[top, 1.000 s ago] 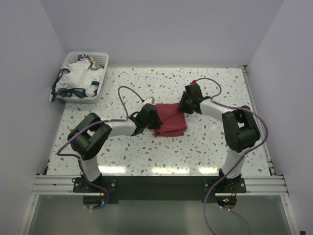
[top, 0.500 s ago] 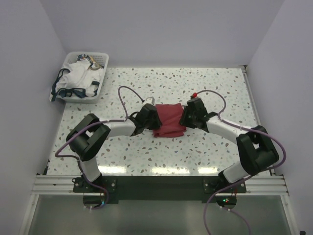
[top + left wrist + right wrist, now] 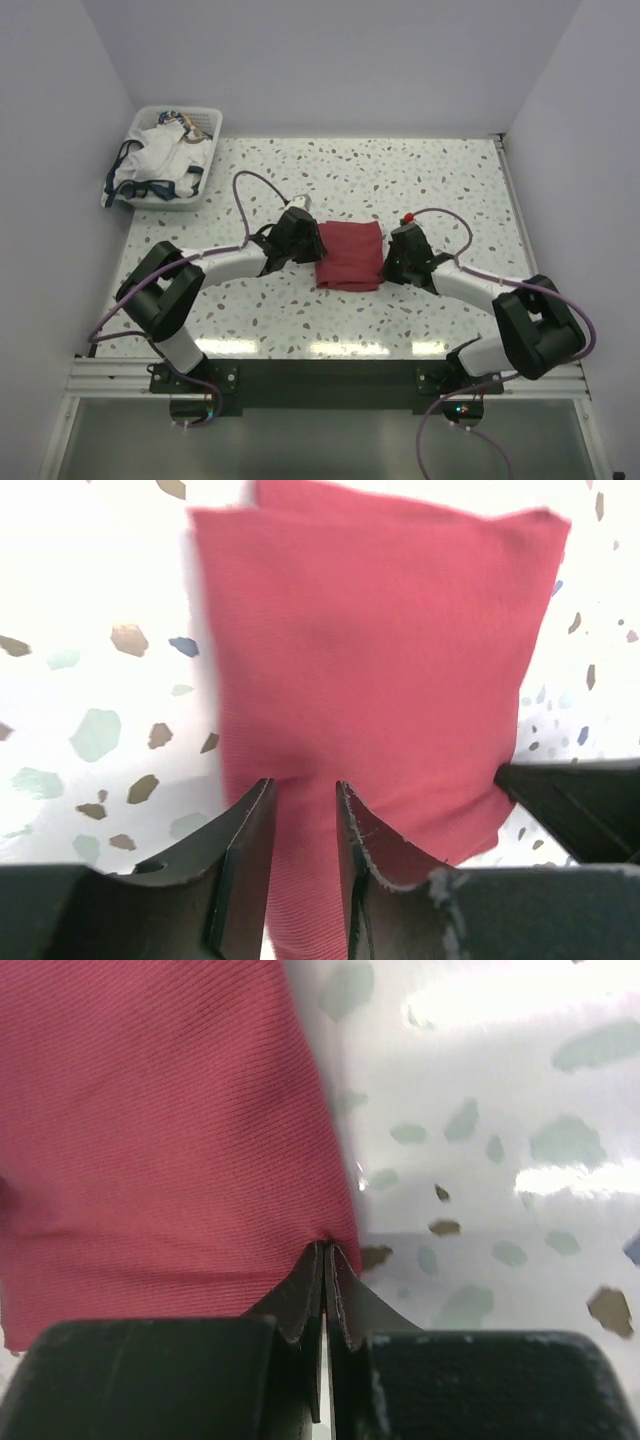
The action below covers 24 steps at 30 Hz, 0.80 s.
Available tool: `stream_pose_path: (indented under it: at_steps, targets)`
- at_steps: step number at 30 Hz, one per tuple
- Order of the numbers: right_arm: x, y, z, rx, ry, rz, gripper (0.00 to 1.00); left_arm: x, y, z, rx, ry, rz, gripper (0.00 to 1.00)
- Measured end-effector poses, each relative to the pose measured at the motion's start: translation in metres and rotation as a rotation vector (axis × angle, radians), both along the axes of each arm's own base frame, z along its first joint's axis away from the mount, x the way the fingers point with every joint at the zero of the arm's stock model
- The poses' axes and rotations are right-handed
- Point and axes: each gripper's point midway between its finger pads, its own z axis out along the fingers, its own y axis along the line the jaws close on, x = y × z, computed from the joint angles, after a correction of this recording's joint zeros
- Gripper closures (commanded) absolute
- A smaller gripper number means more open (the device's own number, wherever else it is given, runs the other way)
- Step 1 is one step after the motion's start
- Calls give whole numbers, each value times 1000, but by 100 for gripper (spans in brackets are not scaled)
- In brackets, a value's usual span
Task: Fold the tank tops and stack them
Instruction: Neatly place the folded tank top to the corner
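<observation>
Two robot arms meet at a folded red tank top [image 3: 349, 256] lying in the middle of a speckled tabletop [image 3: 450, 180].

The left gripper [image 3: 305, 810] sits at the cloth's left edge with its jaws a narrow gap apart and red fabric showing in that gap. The right gripper [image 3: 325, 1252] has its jaws pressed together, tips touching the cloth's right edge; whether they pinch any fabric cannot be told. A white tank top [image 3: 158, 160] with dark trim lies crumpled in a white basket [image 3: 210, 118] at the tabletop's far left corner.
</observation>
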Motion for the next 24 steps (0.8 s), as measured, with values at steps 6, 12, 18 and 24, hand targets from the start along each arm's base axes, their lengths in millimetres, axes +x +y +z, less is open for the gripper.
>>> stream_pose_path:
  at_steps: [6, 12, 18, 24]
  targets:
    - [-31, -17, 2, -16, 16, -16, 97, 13, 22, 11, -54, -2, 49, 51]
    - [-46, -27, 19, -12, 0, -36, 62, 3, 18, -2, -106, 49, 4, 49]
    - [-42, -25, 58, -42, -66, -24, 54, -15, 7, -21, -135, 116, -55, 49]
    - [-27, -20, 88, -57, -132, -26, 53, -20, -6, -20, -169, 119, -80, 49]
